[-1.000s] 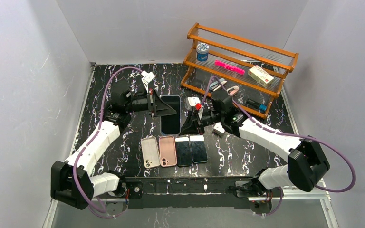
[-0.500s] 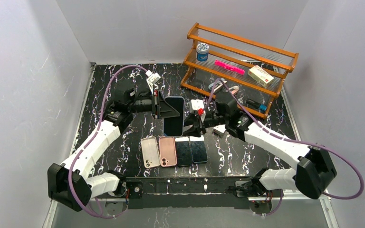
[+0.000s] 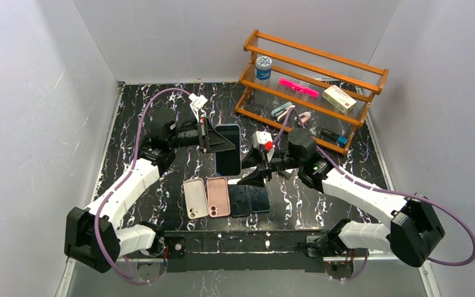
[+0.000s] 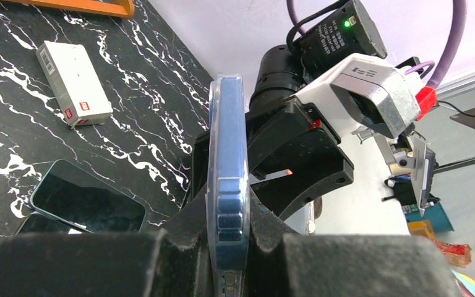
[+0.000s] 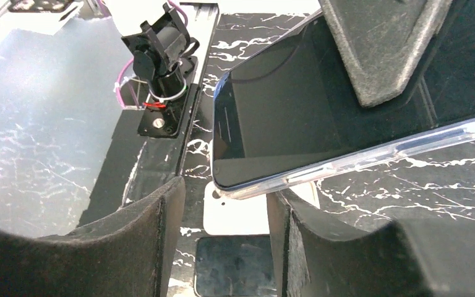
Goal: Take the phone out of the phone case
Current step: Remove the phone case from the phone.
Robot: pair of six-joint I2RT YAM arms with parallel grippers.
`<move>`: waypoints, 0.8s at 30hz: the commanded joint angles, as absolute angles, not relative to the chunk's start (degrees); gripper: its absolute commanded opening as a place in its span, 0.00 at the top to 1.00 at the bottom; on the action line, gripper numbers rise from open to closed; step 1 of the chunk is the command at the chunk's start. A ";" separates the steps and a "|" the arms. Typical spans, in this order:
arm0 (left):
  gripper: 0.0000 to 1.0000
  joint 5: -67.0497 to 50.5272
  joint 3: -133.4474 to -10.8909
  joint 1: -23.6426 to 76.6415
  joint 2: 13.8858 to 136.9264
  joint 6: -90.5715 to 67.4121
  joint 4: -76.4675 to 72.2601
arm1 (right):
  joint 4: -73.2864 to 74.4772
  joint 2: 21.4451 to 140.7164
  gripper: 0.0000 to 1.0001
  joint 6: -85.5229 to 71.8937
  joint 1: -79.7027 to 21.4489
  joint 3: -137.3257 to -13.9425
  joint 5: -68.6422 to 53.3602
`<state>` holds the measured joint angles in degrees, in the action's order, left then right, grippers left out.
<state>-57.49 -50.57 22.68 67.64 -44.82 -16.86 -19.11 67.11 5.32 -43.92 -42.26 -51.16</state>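
Note:
The phone (image 3: 230, 159), dark-screened and still in its clear phone case (image 5: 371, 156), hangs above the table with my left gripper (image 3: 221, 144) shut on it. The left wrist view shows it edge-on (image 4: 227, 154), pinched between the left gripper's (image 4: 229, 213) pads. My right gripper (image 3: 252, 175) stands open just right of the phone's near end. In the right wrist view, the phone's corner (image 5: 235, 167) hangs above the gap of the right gripper (image 5: 222, 213), whose right finger (image 5: 281, 216) lies close under the case edge.
Two empty cases (image 3: 195, 198) (image 3: 218, 197) and two bare phones (image 3: 239, 200) (image 3: 260, 199) lie in a row near the front edge. A wooden shelf (image 3: 312, 80) with small items stands at the back right. A small white box (image 4: 74, 83) lies on the table.
My right gripper has opened at the phone's lower end. The left gripper has carried the phone slightly to the right.

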 commanded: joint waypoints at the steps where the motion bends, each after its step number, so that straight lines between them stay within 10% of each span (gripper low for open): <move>1: 1.00 -59.06 -50.13 22.77 66.15 -48.42 -23.28 | -27.15 68.57 0.43 -0.17 -44.15 -42.70 -52.73; 24: 1.00 -61.17 -43.95 25.97 62.20 -54.09 -27.73 | -29.17 71.14 0.98 1.06 -44.13 -43.93 -46.34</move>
<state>-59.02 -45.04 22.55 65.12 -49.56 -25.39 -22.61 70.15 -0.10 -44.10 -42.19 -51.81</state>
